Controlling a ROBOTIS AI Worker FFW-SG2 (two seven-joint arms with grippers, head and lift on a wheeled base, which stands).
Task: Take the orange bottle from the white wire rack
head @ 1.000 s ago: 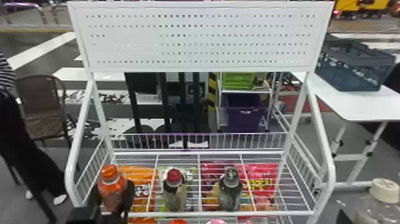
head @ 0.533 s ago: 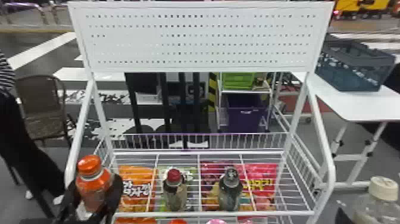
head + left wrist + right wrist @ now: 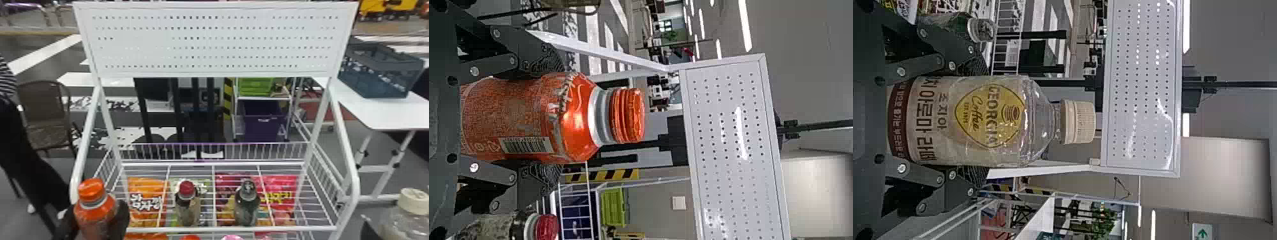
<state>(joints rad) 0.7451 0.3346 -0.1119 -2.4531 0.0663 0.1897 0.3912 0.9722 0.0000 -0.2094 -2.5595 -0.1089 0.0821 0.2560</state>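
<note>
- While our left gripper (image 3: pixel 95 221) clamps the orange bottle (image 3: pixel 96 209), our right gripper (image 3: pixel 368 230) clamps a cream-capped bottle (image 3: pixel 403 221).
- Beside the white wire rack (image 3: pixel 223 228) we see a white table (image 3: pixel 389 115).

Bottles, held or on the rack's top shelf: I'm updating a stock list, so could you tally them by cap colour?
Orange cap: 1, in the left hand
Cream cap: 1, in the right hand
Red cap: 1, on the rack
Grey cap: 1, on the rack
Total: 4
</note>
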